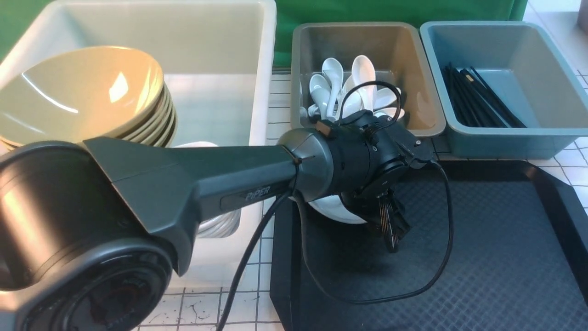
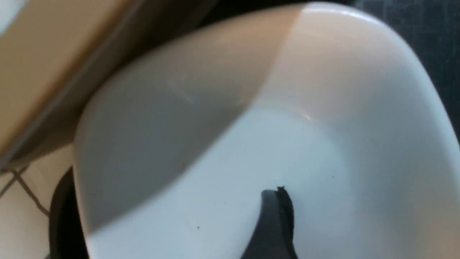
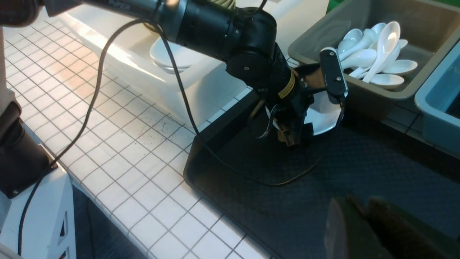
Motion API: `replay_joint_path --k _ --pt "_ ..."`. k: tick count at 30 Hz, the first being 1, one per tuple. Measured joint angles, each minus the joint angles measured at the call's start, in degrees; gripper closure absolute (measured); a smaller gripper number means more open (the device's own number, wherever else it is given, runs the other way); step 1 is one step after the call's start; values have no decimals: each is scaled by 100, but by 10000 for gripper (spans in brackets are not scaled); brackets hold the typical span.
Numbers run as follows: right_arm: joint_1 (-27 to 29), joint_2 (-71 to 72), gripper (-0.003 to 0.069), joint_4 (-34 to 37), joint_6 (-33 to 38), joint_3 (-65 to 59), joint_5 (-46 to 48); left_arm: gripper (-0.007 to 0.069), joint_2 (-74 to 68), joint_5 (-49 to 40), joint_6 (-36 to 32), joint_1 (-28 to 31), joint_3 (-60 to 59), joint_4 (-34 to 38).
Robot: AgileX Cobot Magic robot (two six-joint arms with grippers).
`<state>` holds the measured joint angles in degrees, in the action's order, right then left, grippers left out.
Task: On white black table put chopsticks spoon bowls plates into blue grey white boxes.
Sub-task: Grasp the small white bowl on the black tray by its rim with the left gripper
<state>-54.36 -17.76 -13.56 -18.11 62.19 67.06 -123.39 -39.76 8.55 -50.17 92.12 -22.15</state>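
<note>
Plate [image 1: 335, 211] lies on the tray [image 1: 482, 257] beside the tub [image 1: 257, 138], under the left pincer [image 1: 390, 234], one finger [image 2: 275, 223] inside its rim; gripped or not, I cannot tell. Right pincer [image 3: 363, 212], clenched, is farther.

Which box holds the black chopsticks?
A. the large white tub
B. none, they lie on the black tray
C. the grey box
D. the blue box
D: the chopsticks lie inside the blue box, while the grey box beside it holds only white spoons.
</note>
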Motion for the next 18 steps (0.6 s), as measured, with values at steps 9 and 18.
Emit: replay_joint_path --k 9,18 --pt "0 0 581 6 0 0 0 581 229 -396 -5 -269 0 -202" --pt "0 0 580 6 0 0 0 609 1414 -408 154 -872 -5 42"
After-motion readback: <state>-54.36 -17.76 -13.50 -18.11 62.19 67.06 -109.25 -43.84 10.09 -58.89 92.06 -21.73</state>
